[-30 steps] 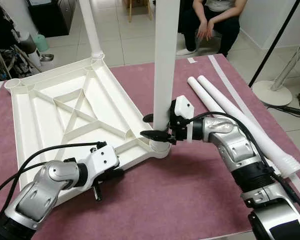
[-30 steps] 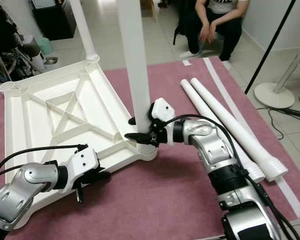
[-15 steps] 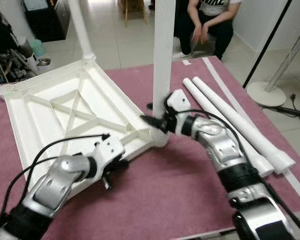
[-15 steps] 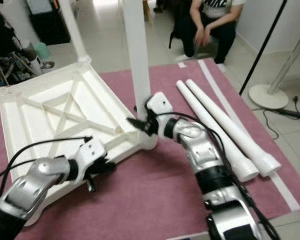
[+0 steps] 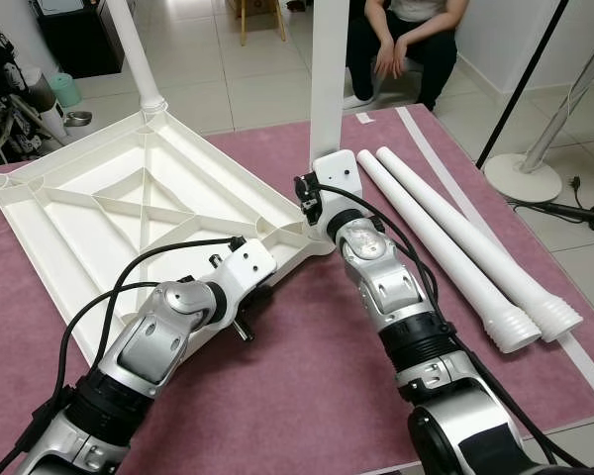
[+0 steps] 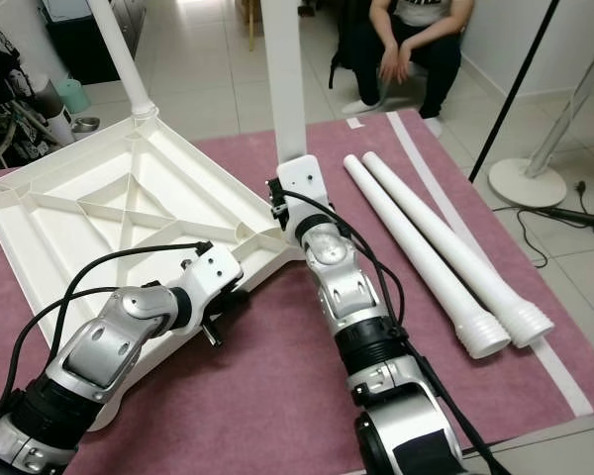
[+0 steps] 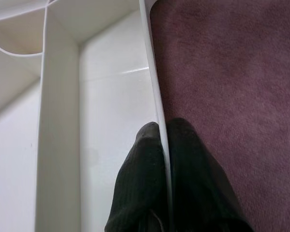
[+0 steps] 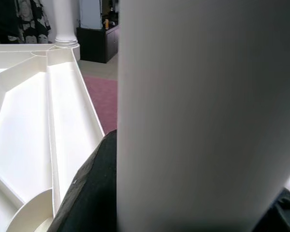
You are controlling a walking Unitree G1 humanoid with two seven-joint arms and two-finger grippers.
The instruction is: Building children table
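Observation:
A white plastic table top [image 5: 109, 208] lies upside down on the maroon mat. One white leg [image 5: 137, 59] stands in its far corner. A second leg [image 5: 329, 79] stands upright in the near right corner socket, and my right gripper [image 5: 312, 201] is shut around its base. In the right wrist view the leg [image 8: 198, 111] stands between the black fingers [image 8: 94, 186]. My left gripper [image 5: 257, 294] is shut on the table top's near rim. In the left wrist view its fingers [image 7: 142, 183] pinch that thin rim [image 7: 152, 87]. Two loose legs [image 5: 445, 237] lie to the right.
A person [image 5: 406, 40] sits beyond the mat's far edge. A round stand base [image 5: 520, 178] and a slanted black pole [image 5: 535, 89] stand on the floor at the right. Clutter [image 5: 20, 99] sits at the far left. White tape [image 5: 445, 158] runs along the mat's right side.
The whole view has shifted. My right wrist has swung from the right side of the upright leg to its near side, still gripping it. The left gripper keeps its hold on the rim.

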